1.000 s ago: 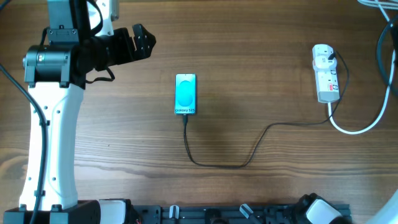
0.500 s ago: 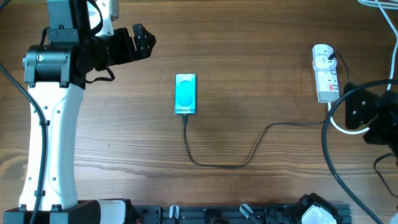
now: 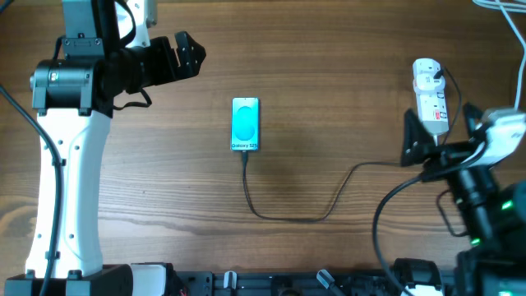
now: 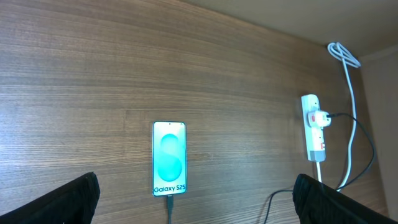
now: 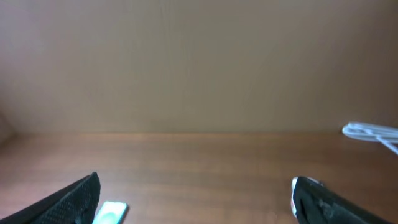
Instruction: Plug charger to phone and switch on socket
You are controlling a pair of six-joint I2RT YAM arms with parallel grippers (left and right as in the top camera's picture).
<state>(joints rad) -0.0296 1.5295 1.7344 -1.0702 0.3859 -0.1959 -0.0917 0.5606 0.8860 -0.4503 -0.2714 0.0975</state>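
The phone point(image 3: 246, 124) lies flat mid-table, its turquoise screen lit. The thin black charger point(image 3: 289, 217) runs from the phone's bottom edge in a loop to the right, toward the socket point(image 3: 432, 94), a white strip with a plug in its far end. In the left wrist view the connector tip point(image 4: 168, 201) sits against the phone point(image 4: 169, 158). My left gripper point(image 3: 186, 54) hovers open at the far left, empty. My right gripper point(image 3: 440, 129) is open over the socket's near end, holding nothing. The right wrist view is blurred and shows the phone point(image 5: 111, 213) low on the left.
A thick white power lead point(image 3: 470, 170) curves from the socket's near end off the right edge. More white cable point(image 4: 347, 59) lies at the table's far right corner. A black rail point(image 3: 279, 282) runs along the front edge.
My right arm has swung into the overhead view from the right edge and moved left, to the socket's near end. The left arm, phone and charger have not moved.
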